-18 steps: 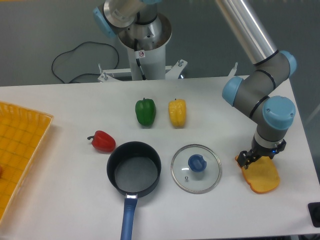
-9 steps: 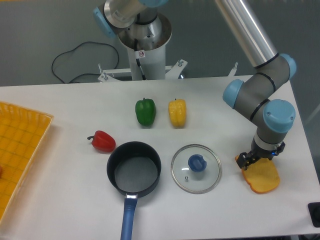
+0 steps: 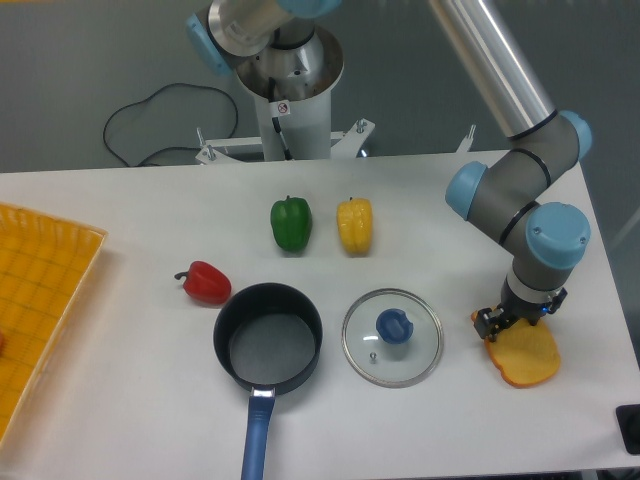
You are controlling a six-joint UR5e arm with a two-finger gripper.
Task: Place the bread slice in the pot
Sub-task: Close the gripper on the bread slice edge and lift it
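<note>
The bread slice [image 3: 523, 359] lies flat on the white table at the right, golden-yellow with an orange crust. My gripper [image 3: 511, 322] stands straight over its upper-left edge, low against it. The fingers are small and dark, and they are not closed on the slice. The pot [image 3: 268, 336], a black saucepan with a blue handle pointing toward the front edge, sits empty left of centre, well away from the gripper.
A glass lid [image 3: 392, 336] with a blue knob lies between pot and bread. A green pepper [image 3: 291, 223], a yellow pepper [image 3: 354, 225] and a red pepper [image 3: 206, 283] sit behind the pot. A yellow tray [image 3: 40, 300] is at the left edge.
The gripper has sunk slightly toward the bread slice's upper-left edge. The slice and the other objects have not moved.
</note>
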